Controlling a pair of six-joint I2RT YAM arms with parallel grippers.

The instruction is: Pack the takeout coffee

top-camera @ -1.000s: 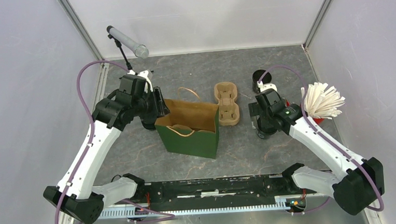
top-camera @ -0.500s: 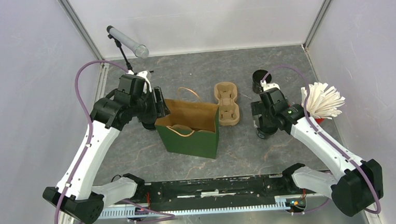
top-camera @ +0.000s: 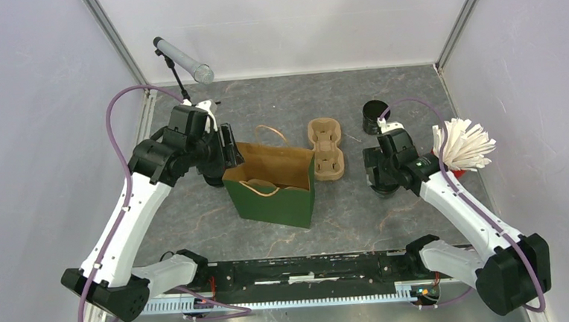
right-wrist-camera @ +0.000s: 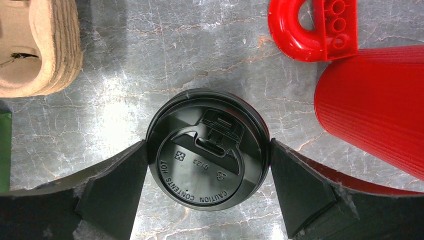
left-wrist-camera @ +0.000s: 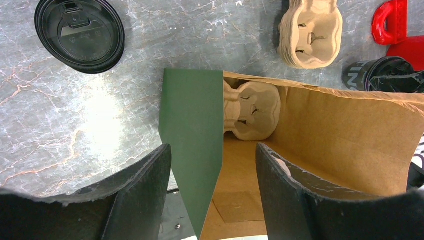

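Note:
The takeout coffee (right-wrist-camera: 208, 150), a black cup with a black sip lid, stands on the table right of the bag. My right gripper (right-wrist-camera: 208, 145) is open and straddles it, one finger at each side of the lid rim; in the top view the gripper (top-camera: 382, 179) covers the cup. My left gripper (left-wrist-camera: 214, 150) is open, and the green paper bag's (left-wrist-camera: 192, 130) left wall stands between its fingers without being pinched. A pulp cup tray (left-wrist-camera: 252, 110) lies inside the bag (top-camera: 272, 195). The left gripper (top-camera: 225, 153) is at the bag's left rim.
A stack of pulp trays (top-camera: 326, 151) lies right of the bag. A lidless black cup (top-camera: 374, 114) stands behind my right gripper. A red holder (right-wrist-camera: 370, 100) with white sticks (top-camera: 461, 144) is close on the right. A black lid piece (left-wrist-camera: 80, 32) lies left of the bag.
My right gripper has shifted slightly to the right, staying around the coffee cup. The left arm and the bag have not moved.

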